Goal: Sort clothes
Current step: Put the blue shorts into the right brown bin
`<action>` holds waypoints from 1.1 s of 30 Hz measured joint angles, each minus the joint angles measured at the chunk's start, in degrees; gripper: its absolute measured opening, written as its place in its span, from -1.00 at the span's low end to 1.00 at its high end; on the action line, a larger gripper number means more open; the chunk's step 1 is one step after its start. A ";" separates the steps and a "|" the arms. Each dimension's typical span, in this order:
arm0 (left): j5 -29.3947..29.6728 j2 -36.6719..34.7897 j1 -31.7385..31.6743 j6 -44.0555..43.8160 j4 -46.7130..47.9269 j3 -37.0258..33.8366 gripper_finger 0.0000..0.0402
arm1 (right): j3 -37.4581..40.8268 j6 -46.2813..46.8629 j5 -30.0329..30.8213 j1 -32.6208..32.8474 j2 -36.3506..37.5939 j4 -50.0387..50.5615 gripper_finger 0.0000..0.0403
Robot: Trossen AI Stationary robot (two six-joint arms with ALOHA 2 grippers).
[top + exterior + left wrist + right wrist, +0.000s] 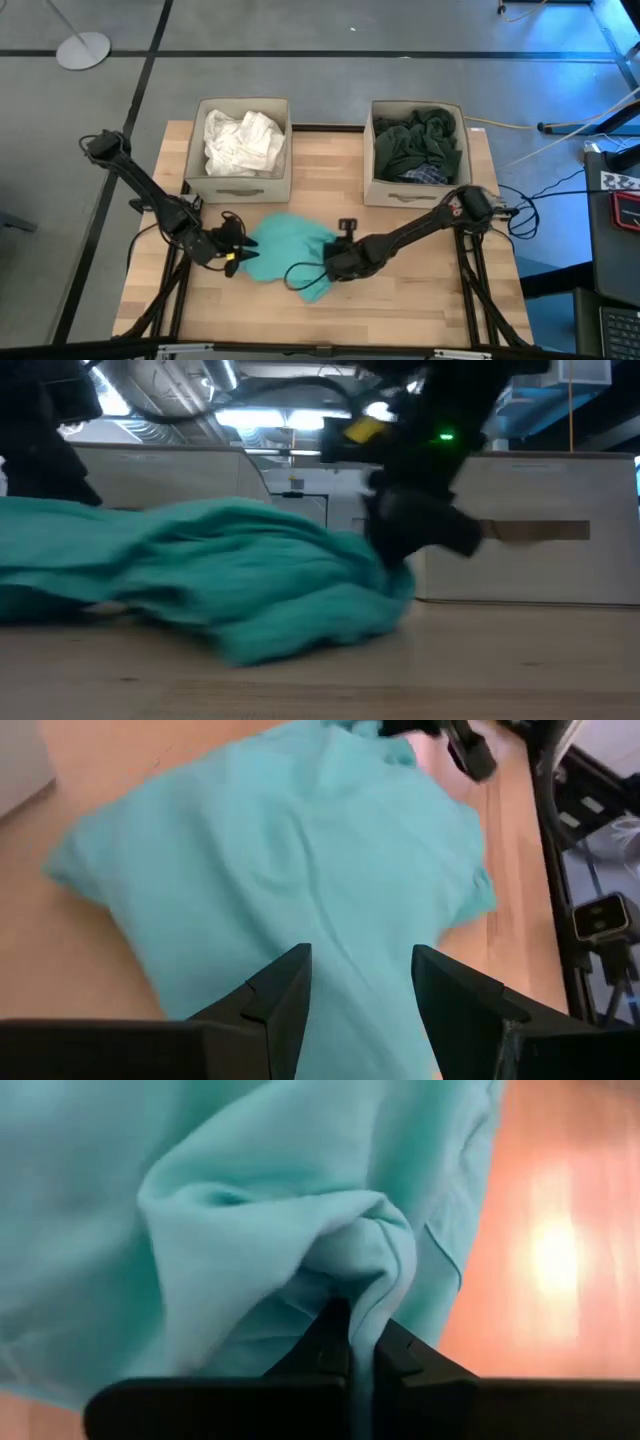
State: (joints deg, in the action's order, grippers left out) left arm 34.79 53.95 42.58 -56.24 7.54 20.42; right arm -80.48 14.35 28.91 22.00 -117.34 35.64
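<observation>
Slippage is your main worry: the right gripper [360,1342] has its fingers pinched together on only a thin ridge of the teal garment [285,250], at the cloth's 3 o'clock edge, so a quick lift could let that small fold pull free. The garment lies spread on the table [420,300] near its middle, in front of both boxes. Your left gripper [232,256] hangs over the cloth's 9 o'clock edge with its fingers apart and nothing between them; if you raise the right side while the left presses down or snags, the fabric may stretch or tear loose from the pinch.

Up at 12 o'clock from the garment sit the left box [196,150] with white clothes [242,140] and the right box [369,148] with a dark green garment [415,140] and a bit of blue plaid shirt [428,175]. The right box is already heaped near its rim, so, as I judge it, a trailing hem could catch on the front wall or drape outside. The right gripper's own dark cable loop [303,276] arches above the cloth's 5 o'clock corner and might drag along it.
</observation>
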 joint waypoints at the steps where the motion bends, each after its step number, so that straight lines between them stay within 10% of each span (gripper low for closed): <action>1: 0.01 1.00 -0.49 1.29 -1.87 0.00 -0.18 | 2.80 1.40 0.25 0.04 2.04 -0.99 -0.97; 9: -0.04 11.29 -6.20 9.25 -16.70 -0.01 -0.18 | 20.83 5.13 -5.42 0.11 17.10 -19.01 -0.95; 24: -0.02 30.17 -14.49 11.18 -31.06 -0.01 -0.18 | 21.22 4.06 -6.06 -1.65 18.59 -20.58 -0.80; 33: -0.27 33.16 -14.52 10.23 -32.32 0.01 -0.18 | 20.70 9.35 -11.48 -5.57 23.50 -15.33 -0.13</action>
State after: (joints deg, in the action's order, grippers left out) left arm 34.52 87.11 28.05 -46.02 -24.78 20.42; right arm -59.78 23.70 17.43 16.43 -93.84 20.31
